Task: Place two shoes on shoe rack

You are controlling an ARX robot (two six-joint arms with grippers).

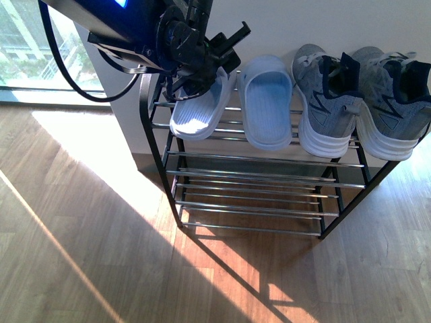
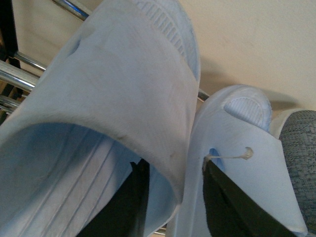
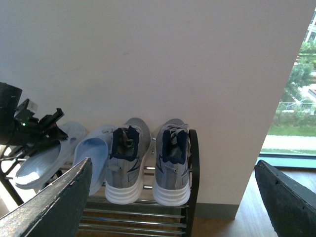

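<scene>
Both grey sneakers (image 1: 360, 101) are already sitting on the shoe rack (image 1: 256, 175) top tier beside two blue slippers, while the left gripper (image 2: 173, 197) is straddling the left slipper (image 1: 201, 108) strap edge, needing only releasing; right gripper (image 3: 173, 197) is gaping open.

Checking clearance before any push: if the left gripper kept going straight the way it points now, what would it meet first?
The left gripper already has the strap of the left slipper between its fingers. Beyond that, probably the cream wall behind the shoe rack, though depth is hard to judge.
</scene>
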